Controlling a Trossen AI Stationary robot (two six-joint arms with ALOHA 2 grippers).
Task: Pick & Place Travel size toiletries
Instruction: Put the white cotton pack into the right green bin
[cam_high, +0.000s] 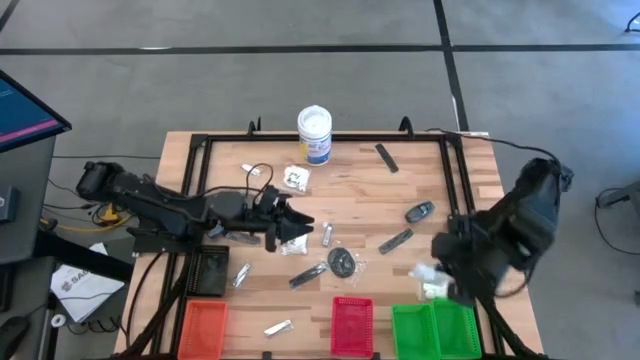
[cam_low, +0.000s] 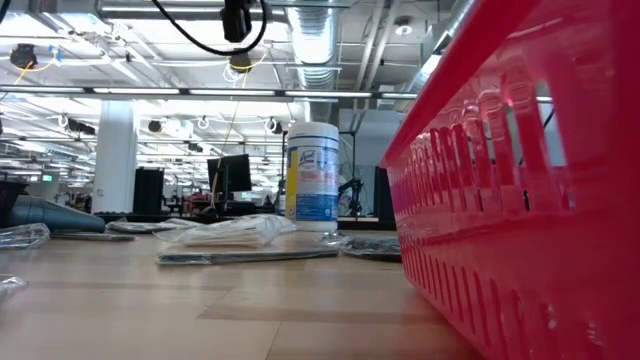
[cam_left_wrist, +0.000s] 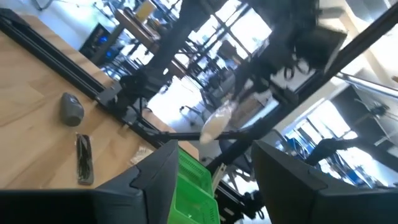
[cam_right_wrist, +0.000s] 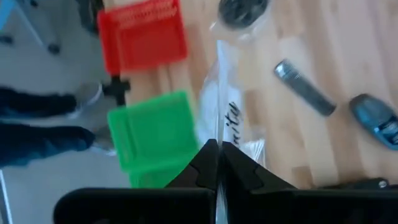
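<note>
**Right gripper lifts a clear packet behind the green tray**

Your right gripper (cam_right_wrist: 217, 163) is clamped on a clear packet (cam_right_wrist: 225, 109) with white contents, holding it above the tabletop's front right corner, high up and just behind the green tray (cam_high: 434, 329). The wrist view shows the fingers pinched tight on the packet's edge while the rest hangs free beyond them.

Your left gripper (cam_high: 298, 228) sits near the middle of the tabletop, its fingers (cam_left_wrist: 155, 177) spread apart with nothing between them. Just beside it lies a small white packet (cam_high: 326, 235).

The other toiletries are scattered over the tabletop: a dark disc (cam_high: 341, 263) in its clear wrap toward the front centre, a grey stick (cam_high: 396, 241) and a dark oval piece (cam_high: 419, 211) toward the right edge, a black stick (cam_high: 386, 158) near the back edge, a white packet (cam_high: 296, 179) behind the left gripper, and silvery sachets (cam_high: 277, 327) toward the front edge.

The red tray (cam_high: 352, 325) stands at the front edge beside the green one, the orange tray (cam_high: 203, 327) toward the front left corner. A white tub (cam_high: 314, 135) stands at the back edge.
</note>
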